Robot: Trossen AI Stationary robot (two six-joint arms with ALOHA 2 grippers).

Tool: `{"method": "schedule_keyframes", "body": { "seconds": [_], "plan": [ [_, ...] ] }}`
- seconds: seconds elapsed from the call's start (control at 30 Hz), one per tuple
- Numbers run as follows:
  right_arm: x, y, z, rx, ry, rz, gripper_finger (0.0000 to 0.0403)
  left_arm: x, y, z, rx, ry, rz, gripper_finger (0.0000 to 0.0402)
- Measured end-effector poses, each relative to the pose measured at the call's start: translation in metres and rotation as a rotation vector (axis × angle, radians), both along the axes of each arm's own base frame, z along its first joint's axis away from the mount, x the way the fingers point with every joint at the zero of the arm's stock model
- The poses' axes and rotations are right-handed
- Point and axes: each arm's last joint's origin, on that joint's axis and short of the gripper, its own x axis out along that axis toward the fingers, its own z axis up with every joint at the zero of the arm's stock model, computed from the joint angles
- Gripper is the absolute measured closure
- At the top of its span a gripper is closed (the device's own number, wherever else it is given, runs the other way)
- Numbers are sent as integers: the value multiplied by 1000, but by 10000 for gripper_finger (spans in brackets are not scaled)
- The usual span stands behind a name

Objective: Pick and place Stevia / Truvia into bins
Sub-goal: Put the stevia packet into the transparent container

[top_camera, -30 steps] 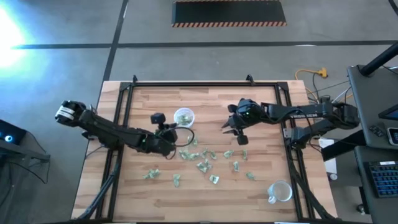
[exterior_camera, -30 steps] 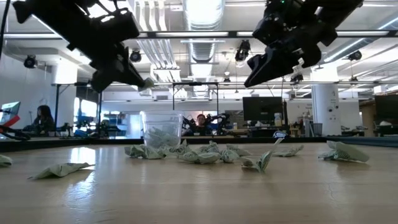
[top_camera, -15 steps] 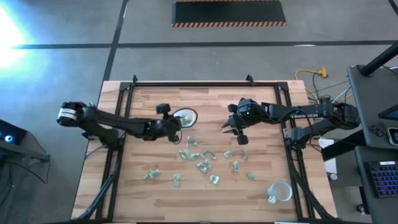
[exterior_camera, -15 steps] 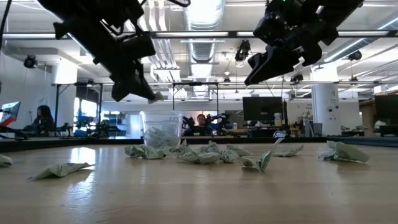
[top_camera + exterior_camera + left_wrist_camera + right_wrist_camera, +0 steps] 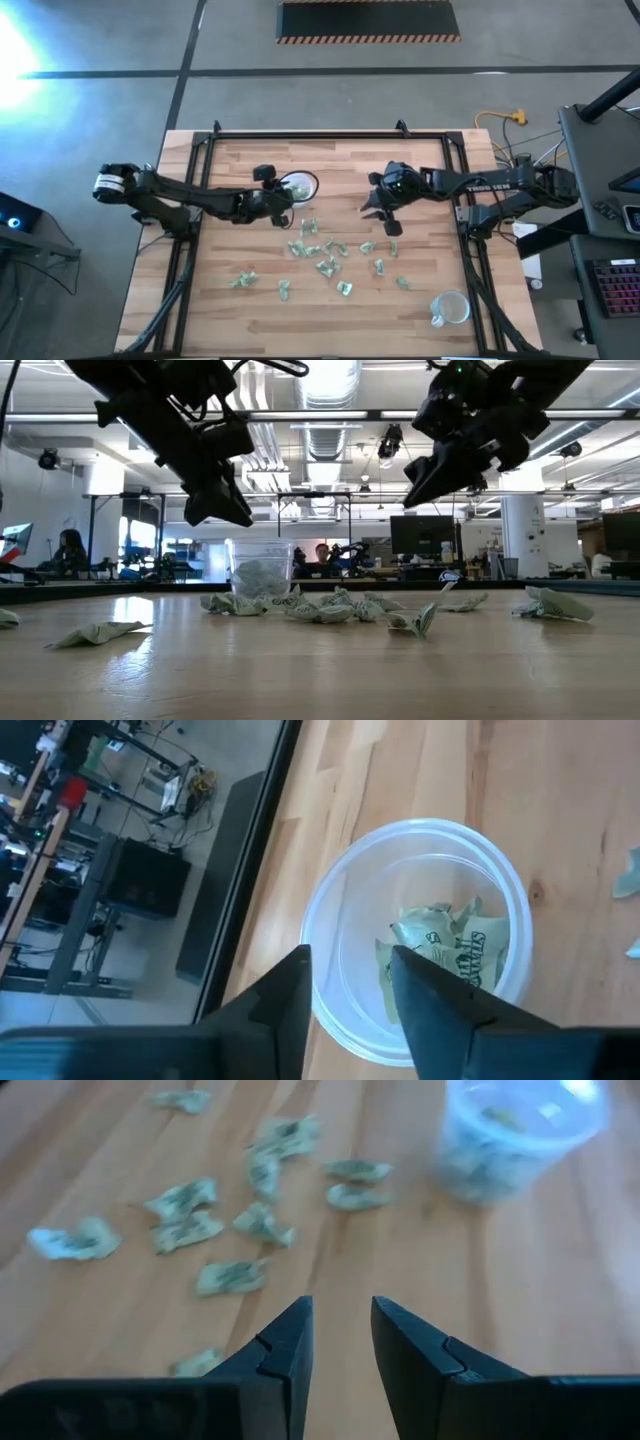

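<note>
Loads of sachets [image 5: 326, 258] lie scattered mid-counter [image 5: 430, 270], a few already in the cup [image 5: 425, 935]. Left gripper [image 5: 350, 985] hangs right over that cup, fingers slightly apart, looks empty I think. Right gripper [image 5: 340, 1335] hovers over bare wood nearby, narrowly parted, empty.

In the high view the left claw [image 5: 283, 203] covers part of the bin [image 5: 298, 185] at upper centre. The right wrist view blurs the sachets [image 5: 182, 1200]. The low view's left edge crops one sachet [image 5: 5, 618].
</note>
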Motion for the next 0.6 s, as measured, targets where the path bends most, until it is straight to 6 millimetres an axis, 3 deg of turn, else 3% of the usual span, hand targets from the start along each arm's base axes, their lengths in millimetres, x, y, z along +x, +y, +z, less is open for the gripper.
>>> {"method": "schedule_keyframes", "body": {
  "seconds": [0.23, 0.4, 0.6],
  "plan": [
    [-3, 11, -23, 61, -43, 94, 305, 1, -6, 1, -4, -5, -23, 263],
    [10, 17, -38, 27, -119, 145, 311, 1, -7, 1, -5, -7, -25, 263],
    [32, 15, -53, 49, -62, 139, 315, 1, -7, 1, -17, -22, -16, 263]
  ]
}}
